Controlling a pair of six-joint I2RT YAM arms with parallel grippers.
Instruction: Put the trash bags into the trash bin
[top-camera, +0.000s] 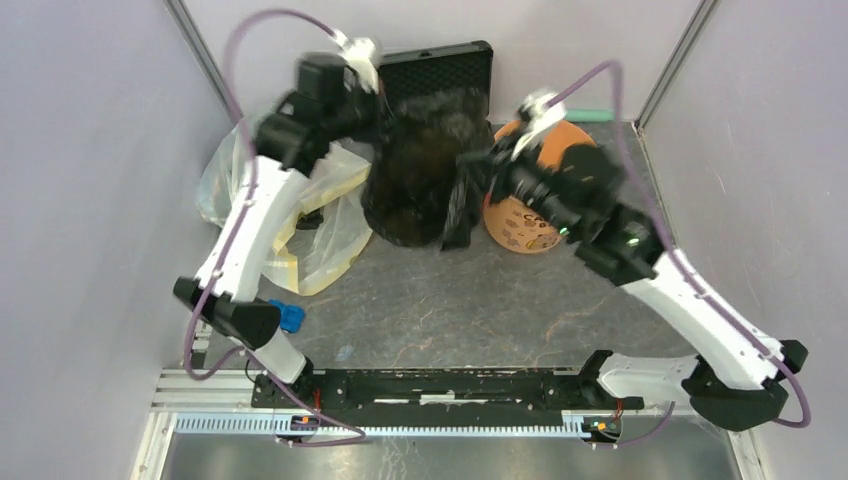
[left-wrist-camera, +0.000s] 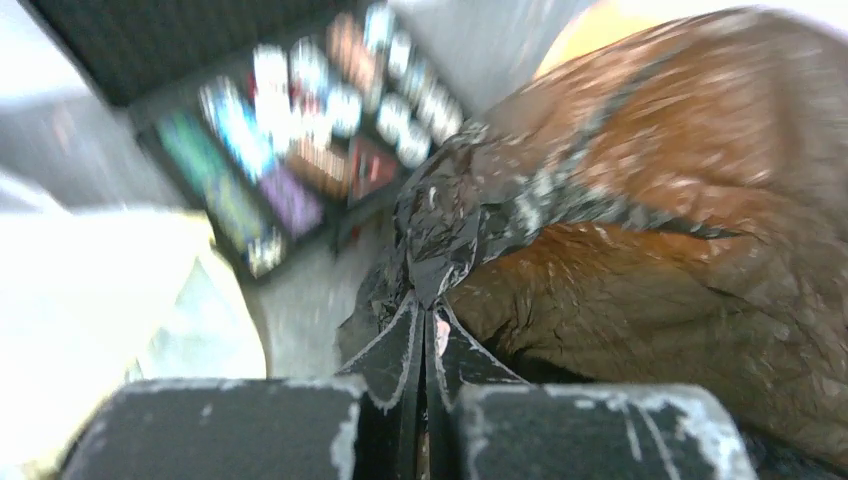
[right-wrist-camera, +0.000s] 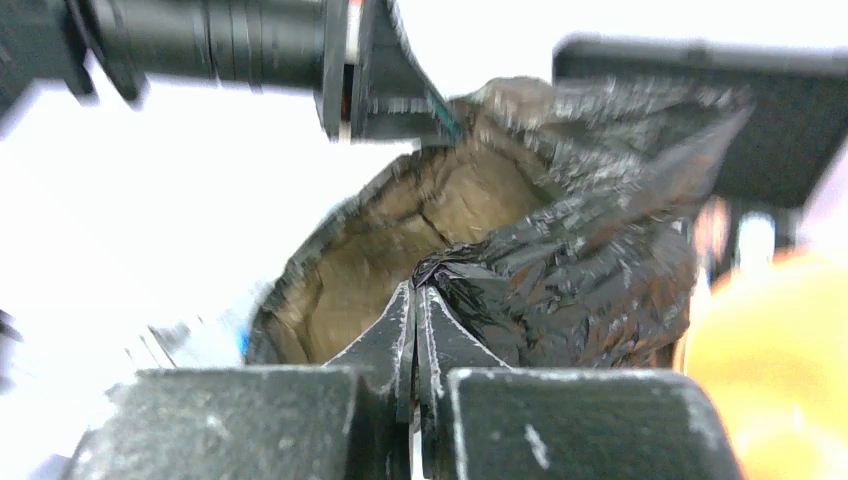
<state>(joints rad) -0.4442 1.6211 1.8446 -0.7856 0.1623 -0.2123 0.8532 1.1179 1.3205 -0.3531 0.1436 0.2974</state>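
Black plastic trash bag (top-camera: 415, 185): stretched between both claws, hanging left of the trash bin (top-camera: 520, 225). No part of it is inside. Whether its lower end touches the tabletop (top-camera: 450, 310) cannot be told.
Trash bin: far right of centre, upright, partly hidden by the right arm. Its inside is partly visible.
Left claw (left-wrist-camera: 425, 320): clenched on a pinch of the bag's crinkled upper edge, on the far-left side.
Right claw (right-wrist-camera: 413, 300): clenched on the bag's right edge, just beside the bin.
Done: the bag is gripped at two points and spread open.
Left to do: by my reading, carrying it right over the rim and releasing it.
Nearby: a yellowish clear bag (top-camera: 330, 230) at left and a case of chips (top-camera: 440, 65) at the far side.
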